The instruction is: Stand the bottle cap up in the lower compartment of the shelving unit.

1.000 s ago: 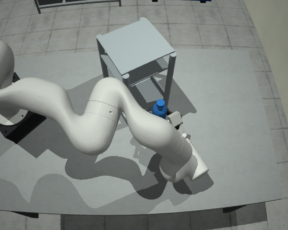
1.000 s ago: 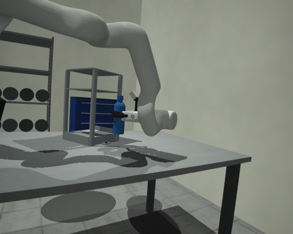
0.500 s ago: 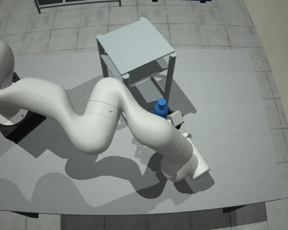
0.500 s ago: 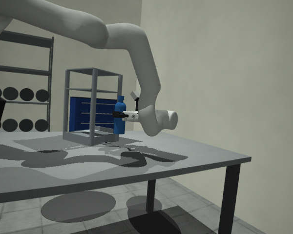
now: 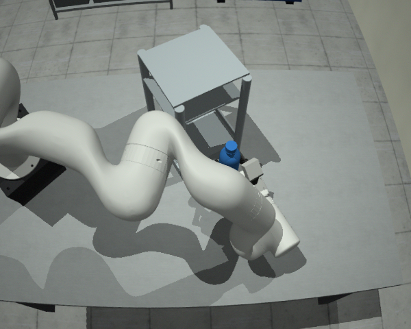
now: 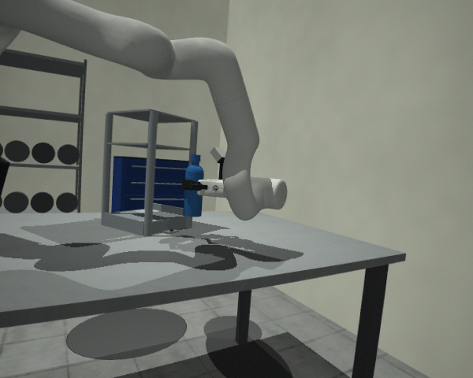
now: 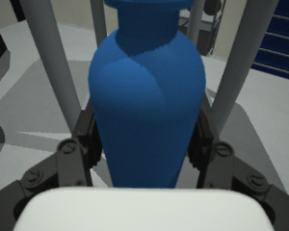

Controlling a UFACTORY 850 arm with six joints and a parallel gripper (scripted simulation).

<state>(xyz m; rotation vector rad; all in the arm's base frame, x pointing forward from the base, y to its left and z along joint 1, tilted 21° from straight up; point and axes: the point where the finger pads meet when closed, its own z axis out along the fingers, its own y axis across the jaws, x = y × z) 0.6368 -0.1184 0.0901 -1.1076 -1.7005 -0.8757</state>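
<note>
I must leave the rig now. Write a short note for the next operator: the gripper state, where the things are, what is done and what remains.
Gripper: shut on the blue bottle, gripping its body from the side, cap up.
Bottle: lifted off the table, roughly upright, just outside the shelving unit near its corner post; not yet in the lower compartment.
Done: pick-up and lift.
Left: carry the bottle between the posts, set its whole base on the compartment floor behind the lip, check it is upright, release and back out. The post looks close to the bottle, so enter with care.
</note>
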